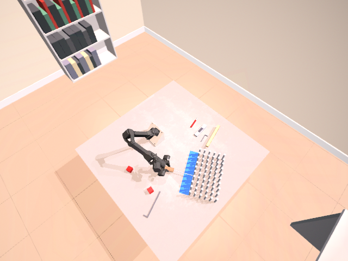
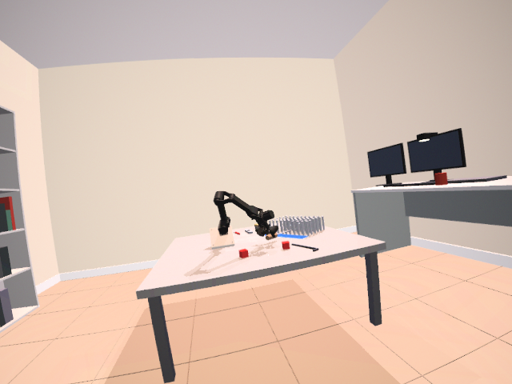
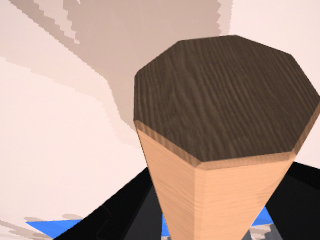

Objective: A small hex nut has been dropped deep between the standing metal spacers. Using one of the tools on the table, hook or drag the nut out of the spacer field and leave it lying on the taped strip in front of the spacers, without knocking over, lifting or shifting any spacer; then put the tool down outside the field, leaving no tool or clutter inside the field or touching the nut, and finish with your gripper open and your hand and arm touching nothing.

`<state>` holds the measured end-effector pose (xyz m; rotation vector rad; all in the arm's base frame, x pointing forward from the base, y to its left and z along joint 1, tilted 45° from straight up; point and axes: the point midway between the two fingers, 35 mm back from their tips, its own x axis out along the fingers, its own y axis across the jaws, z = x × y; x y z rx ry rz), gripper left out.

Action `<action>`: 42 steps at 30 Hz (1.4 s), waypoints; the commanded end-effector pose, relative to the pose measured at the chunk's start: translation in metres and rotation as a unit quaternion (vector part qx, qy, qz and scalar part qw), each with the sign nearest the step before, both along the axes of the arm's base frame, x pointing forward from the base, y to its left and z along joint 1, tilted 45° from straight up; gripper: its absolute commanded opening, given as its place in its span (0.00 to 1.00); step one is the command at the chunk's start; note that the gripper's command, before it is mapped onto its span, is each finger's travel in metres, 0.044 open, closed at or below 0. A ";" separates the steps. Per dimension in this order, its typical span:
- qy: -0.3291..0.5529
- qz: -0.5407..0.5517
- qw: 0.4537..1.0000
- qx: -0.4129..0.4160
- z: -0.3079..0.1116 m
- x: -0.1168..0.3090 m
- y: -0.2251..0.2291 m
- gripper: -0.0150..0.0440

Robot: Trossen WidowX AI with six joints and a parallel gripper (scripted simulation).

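My gripper [image 1: 166, 167] [image 2: 270, 234] [image 3: 206, 170] is shut on the wooden handle [image 1: 169, 169] [image 3: 220, 195] of a tool. Its thin pale shaft [image 1: 179, 172] extends over the blue taped strip [image 1: 186, 184] [image 2: 291, 236] to the front edge of the field of standing metal spacers [image 1: 216, 200] [image 2: 306, 226]. Whether the tip touches a spacer or the table cannot be told. The handle's dark end fills much of the wrist view and hides the shaft. The gripper is on the near side of the strip, outside the field. The hex nut cannot be made out.
A grey hooked rod [image 1: 153, 205] [image 2: 305, 246] and two red cubes [image 1: 150, 190] [image 1: 129, 169] lie on the near side. Beyond the field's other end lie a yellow bar [image 1: 212, 136], a small hooked tool [image 1: 202, 138], a white-and-dark item [image 1: 200, 130] and a red pen-like item [image 1: 193, 123].
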<state>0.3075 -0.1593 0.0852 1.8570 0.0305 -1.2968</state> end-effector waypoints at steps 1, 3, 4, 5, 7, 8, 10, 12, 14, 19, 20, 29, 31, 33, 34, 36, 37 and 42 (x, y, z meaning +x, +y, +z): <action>-0.006 0.000 1.000 -0.002 0.002 0.005 0.000 0.25; -0.006 0.000 1.000 -0.002 0.002 0.006 0.000 0.25; -0.006 0.000 1.000 -0.002 0.002 0.007 0.001 0.25; -0.006 0.000 1.000 -0.002 0.002 0.008 0.001 0.25; -0.006 0.000 1.000 -0.002 0.001 0.009 0.001 0.25; -0.006 0.000 1.000 -0.002 0.001 0.009 0.001 0.25; -0.006 -0.001 1.000 -0.002 0.000 0.011 0.001 0.25; -0.006 -0.001 1.000 -0.002 0.000 0.012 0.002 0.25; -0.006 -0.001 1.000 -0.002 0.000 0.013 0.002 0.25; -0.006 -0.001 1.000 -0.002 -0.001 0.016 0.003 0.25; -0.006 -0.001 1.000 -0.002 -0.002 0.017 0.003 0.25; -0.006 -0.001 1.000 -0.001 -0.004 0.022 0.005 0.25; -0.006 -0.001 1.000 -0.001 -0.004 0.023 0.005 0.25; -0.007 -0.001 1.000 -0.001 -0.005 0.024 0.005 0.25; -0.007 -0.001 1.000 -0.001 -0.005 0.025 0.006 0.25; -0.007 -0.001 1.000 -0.001 -0.005 0.026 0.006 0.25; -0.007 -0.001 1.000 -0.001 -0.005 0.027 0.006 0.25; -0.007 -0.001 1.000 -0.001 -0.007 0.030 0.007 0.25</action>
